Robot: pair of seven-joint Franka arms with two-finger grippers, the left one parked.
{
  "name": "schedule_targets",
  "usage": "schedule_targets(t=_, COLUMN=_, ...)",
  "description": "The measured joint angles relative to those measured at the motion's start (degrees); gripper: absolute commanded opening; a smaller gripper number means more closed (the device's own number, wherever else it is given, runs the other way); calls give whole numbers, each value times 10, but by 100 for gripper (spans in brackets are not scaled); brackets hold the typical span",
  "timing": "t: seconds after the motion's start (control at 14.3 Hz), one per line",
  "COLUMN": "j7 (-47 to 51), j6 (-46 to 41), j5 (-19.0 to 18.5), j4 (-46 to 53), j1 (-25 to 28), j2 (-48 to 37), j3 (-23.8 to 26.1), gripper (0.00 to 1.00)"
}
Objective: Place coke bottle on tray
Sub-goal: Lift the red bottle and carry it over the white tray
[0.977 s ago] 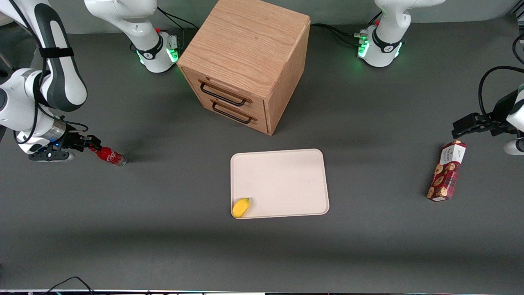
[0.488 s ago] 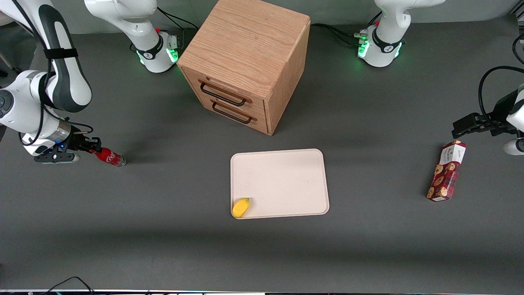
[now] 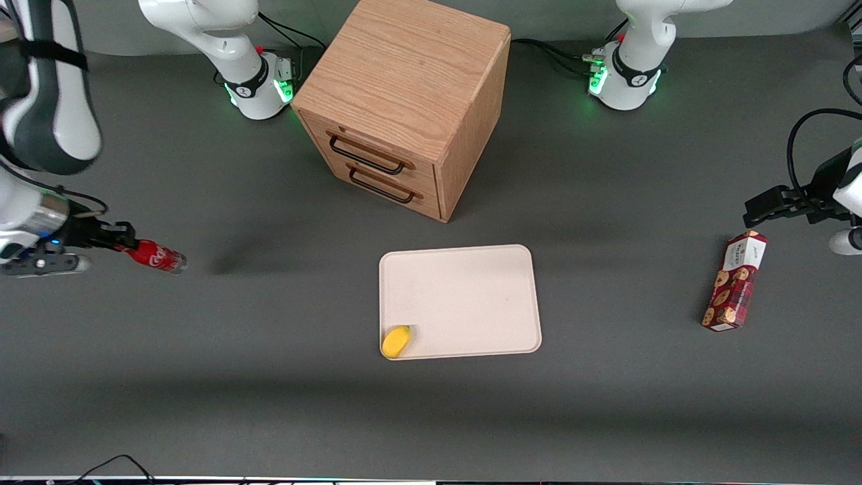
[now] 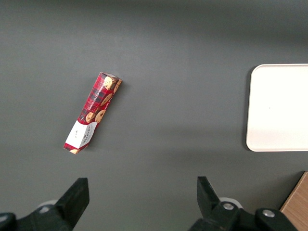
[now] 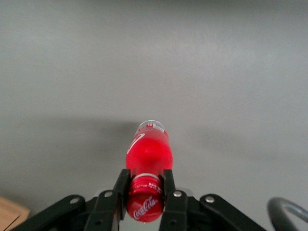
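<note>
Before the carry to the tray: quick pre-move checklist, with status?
1. Grip: gripper shut on the neck of the coke bottle, cap end between the fingers. Ok.
2. Lift: the bottle hangs clear of the table toward the working arm's end, its shadow offset from it. Ok.
3. Drop zone: the tray is mostly bare; a small yellow object sits in one corner nearest the front camera. Ok, avoid that corner.
4. Path: the drawer cabinet stands farther from the front camera than the tray, off the straight line. Ok.
5. Grip firmness against slipping: cannot tell.
6. Cookie box lies toward the parked arm's end, out of the way. Ok.
</note>
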Motion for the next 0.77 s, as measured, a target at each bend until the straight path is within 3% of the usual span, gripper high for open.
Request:
schedule_targets(t=0.21, j7=45, j6=-139, j5=0, j4=129, j1=0, j2=0, j3=41, gripper=0)
schedule_targets(t=0.42, j7=189, j6=-228, j5=1, j4=227, j1=1, j2=23, j3=132, gripper=0)
schedule_targets(t=0.77, j7=534, j6=-210, j5=0, j4=293, j1=7, j2=129, j3=330, gripper=1)
